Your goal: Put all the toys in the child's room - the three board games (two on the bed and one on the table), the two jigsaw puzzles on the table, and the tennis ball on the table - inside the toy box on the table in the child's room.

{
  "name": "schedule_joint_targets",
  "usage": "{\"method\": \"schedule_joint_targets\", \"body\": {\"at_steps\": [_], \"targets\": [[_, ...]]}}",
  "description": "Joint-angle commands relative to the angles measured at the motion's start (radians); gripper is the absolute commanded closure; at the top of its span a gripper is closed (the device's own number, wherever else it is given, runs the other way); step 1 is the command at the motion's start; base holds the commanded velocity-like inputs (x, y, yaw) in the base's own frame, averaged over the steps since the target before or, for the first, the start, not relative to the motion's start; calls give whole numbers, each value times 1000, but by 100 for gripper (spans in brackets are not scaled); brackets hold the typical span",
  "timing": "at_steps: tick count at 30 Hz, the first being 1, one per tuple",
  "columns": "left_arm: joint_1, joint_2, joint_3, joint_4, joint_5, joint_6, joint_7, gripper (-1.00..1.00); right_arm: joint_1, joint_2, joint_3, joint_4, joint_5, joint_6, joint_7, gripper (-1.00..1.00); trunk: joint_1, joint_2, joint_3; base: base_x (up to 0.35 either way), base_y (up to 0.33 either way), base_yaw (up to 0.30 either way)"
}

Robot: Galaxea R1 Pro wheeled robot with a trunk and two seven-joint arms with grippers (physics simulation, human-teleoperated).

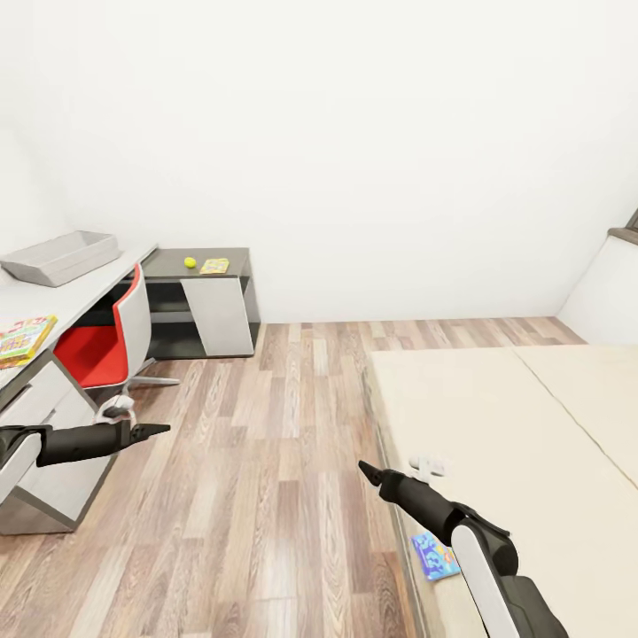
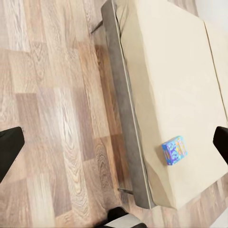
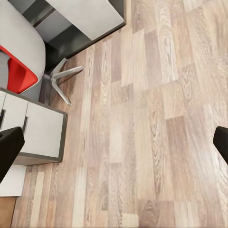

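A small blue board game (image 1: 434, 556) with colourful print, its lettering too small to read, lies flat near the edge of the beige bed (image 1: 532, 425), just beside the right arm; the left wrist view catches the same box (image 2: 174, 150) close to the mattress corner, above the grey frame. Across a wood-plank floor (image 1: 266, 461), the long pale bench (image 1: 62, 301) runs along the left wall of the white-walled room, carrying the shallow grey toy box (image 1: 60, 257) at its far end and a jigsaw puzzle (image 1: 25, 338) in a multicolour piece pattern nearer the camera, well apart from the bin. On the lower dark grey section (image 1: 199, 263) beyond, a yellow-green tennis ball (image 1: 190, 262) sits just beside a second flat printed box (image 1: 214, 265), its print illegible at this range. A red-and-white swivel chair (image 1: 111, 341) is tucked at the bench. The left end effector (image 1: 155, 430) hangs over the floor in front of the bench cabinets and the right end effector (image 1: 368, 470) over the floor at the bed's edge; both hold nothing, and in each wrist view the dark fingertips (image 2: 9, 149) (image 3: 9, 147) sit at opposite sides, spread wide.
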Motion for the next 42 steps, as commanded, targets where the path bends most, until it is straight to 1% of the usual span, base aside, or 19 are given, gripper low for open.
{"method": "schedule_joint_targets", "body": {"at_steps": [1,16,27,34,42], "targets": [[-1,1,-3,1,5,5,0,-100,-1,1,-1,-1,0,5,2,-100,1,-2,-2,0,274,0],[-1,1,-3,1,5,5,0,-100,0,1,-1,0,0,6,2,-100,1,-2,-2,0,266,0],[-1,1,-2,1,5,5,0,-100,0,1,1,-2,1,4,2,-100,1,-2,-2,40,58,0],[-1,1,-2,1,5,5,0,-100,-1,1,49,-1,5,1,1,-100,1,-2,-2,184,64,-155],[-1,1,-2,1,5,5,0,-100,0,1,63,0,6,1,1,-100,1,-2,-2,204,105,-261]]}}
